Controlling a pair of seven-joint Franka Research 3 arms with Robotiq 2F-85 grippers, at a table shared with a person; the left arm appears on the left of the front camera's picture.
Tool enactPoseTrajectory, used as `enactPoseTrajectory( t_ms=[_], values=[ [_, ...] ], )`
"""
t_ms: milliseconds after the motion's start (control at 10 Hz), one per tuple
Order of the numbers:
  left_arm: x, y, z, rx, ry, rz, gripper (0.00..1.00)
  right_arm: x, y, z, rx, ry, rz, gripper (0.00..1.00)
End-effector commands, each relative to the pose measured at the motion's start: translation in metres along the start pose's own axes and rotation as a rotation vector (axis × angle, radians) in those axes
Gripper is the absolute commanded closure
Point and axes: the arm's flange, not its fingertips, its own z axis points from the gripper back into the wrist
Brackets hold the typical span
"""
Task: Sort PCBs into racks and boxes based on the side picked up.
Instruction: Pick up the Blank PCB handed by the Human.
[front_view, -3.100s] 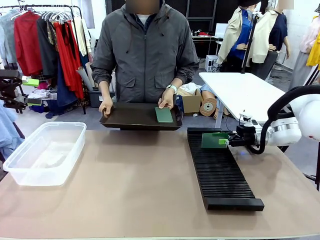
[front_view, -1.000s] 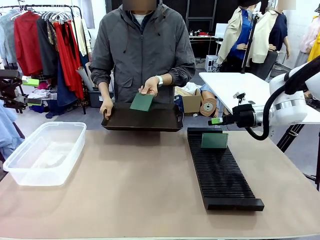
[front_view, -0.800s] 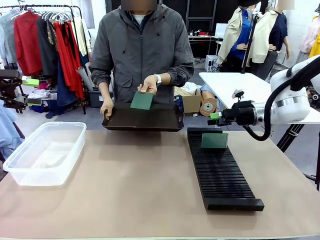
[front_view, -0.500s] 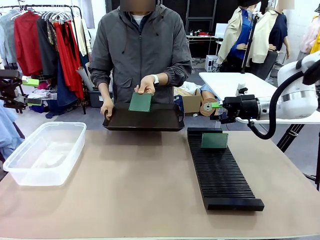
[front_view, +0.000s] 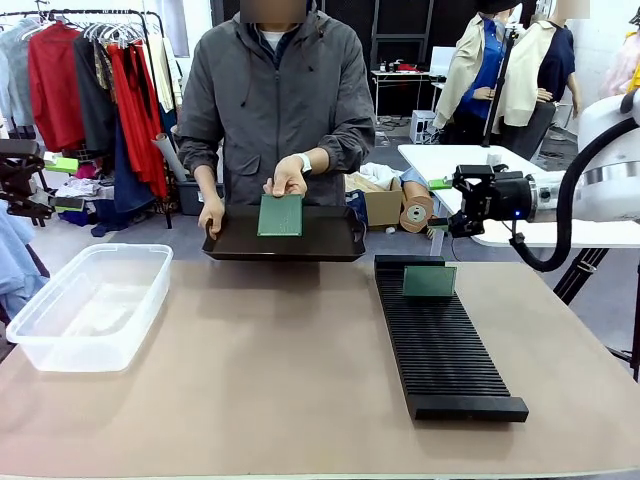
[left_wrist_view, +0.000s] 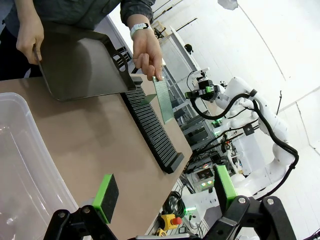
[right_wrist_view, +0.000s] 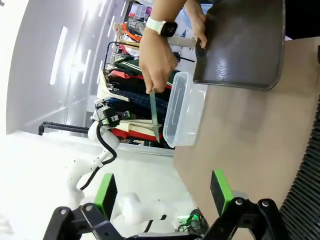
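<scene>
Moved since earlier: right gripper (front_view: 446, 206) has lifted off the rack (front_view: 440, 345) and risen above its far end. The person's watch hand (front_view: 288, 180) has raised the held PCB (front_view: 280, 215) off the tray (front_view: 320, 240) and turned its face toward the robot.
Right arm pose: it reaches in from picture right with the wrist about level and the fingers pointing toward picture left. It hangs above and just beyond the rack's far end.
Right claw: jaws spread wide, with nothing between the green pads (right_wrist_view: 106, 192).
Left claw: left gripper (left_wrist_view: 165, 192) also spread wide and holding nothing. It hangs over the table beside the clear tub (left_wrist_view: 20, 165).
Watch hand: fingers pinch the held PCB by its top edge, and the board hangs upright over the tray.
Other hand (front_view: 211, 215): grips the tray's edge at picture left and keeps the tray at the table's far side.
Racked PCB (front_view: 429, 281): stands upright in a slot near the rack's far end, apart from the right gripper.
Clear tub: on the table's left side, well apart from the rack.
</scene>
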Motion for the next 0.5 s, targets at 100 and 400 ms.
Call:
enactPoseTrajectory(
  t_ms=[100,400],
  values=[
    [0.0002,-0.004,0.0008,0.009,0.008,0.01,0.0,-0.0034,0.007,-0.0069,0.031,-0.004,0.039,0.0],
    [0.0002,-0.004,0.0008,0.009,0.008,0.01,0.0,0.0,0.0058,-0.0015,0.005,0.0,0.006,0.0]
  ],
)
